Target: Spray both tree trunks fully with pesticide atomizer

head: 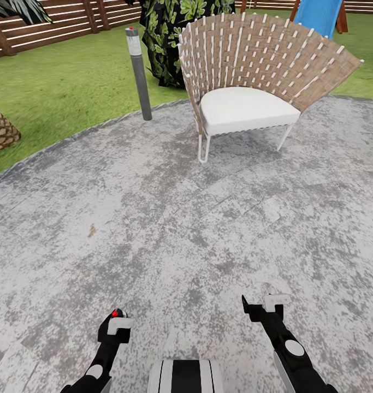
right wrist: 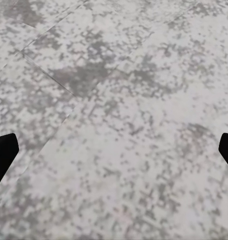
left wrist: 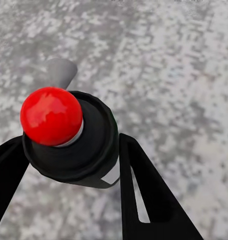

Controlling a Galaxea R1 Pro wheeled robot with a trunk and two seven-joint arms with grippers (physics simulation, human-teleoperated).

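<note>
The atomizer (left wrist: 68,135), black-capped with a glossy red knob, sits clamped in the left gripper (left wrist: 73,165), low over the speckled grey stone patio (head: 153,218). The right gripper (head: 265,305) hangs spread and empty. Carrying appears under way; next, drive past the woven chair (head: 252,65) onto the grass (head: 60,87) toward the trees.

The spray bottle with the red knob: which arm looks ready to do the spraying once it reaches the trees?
Left. Its pincer is shut on the spray bottle, red knob up. The right pincer hangs open above the stone patio.
</note>
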